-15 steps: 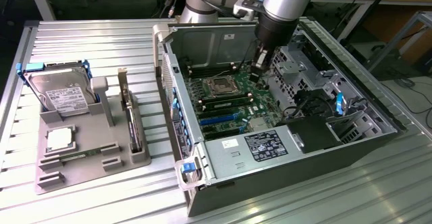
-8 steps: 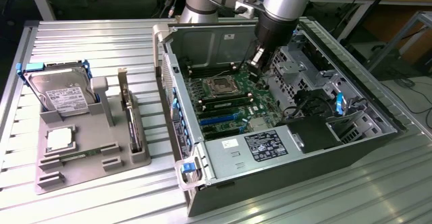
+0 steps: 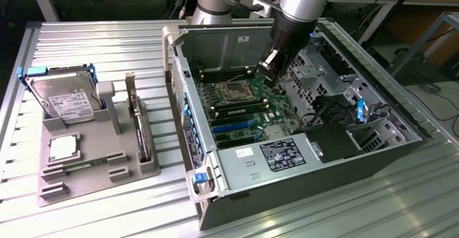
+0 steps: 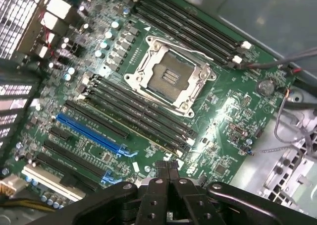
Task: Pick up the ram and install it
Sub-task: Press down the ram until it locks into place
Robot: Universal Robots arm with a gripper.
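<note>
While the ram (image 4: 133, 117) sat seated in a slot just beside the processor socket (image 4: 171, 76) on the motherboard (image 4: 233, 111), apparently already installed, the pincer (image 4: 167, 178) hovered just above it inside the case (image 3: 301, 157), closed on nothing.

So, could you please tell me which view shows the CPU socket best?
The wrist view: the CPU socket sits large and unobstructed, with its open metal frame plain. The exterior view shows the socket small, inside the case beside the gripper.
</note>
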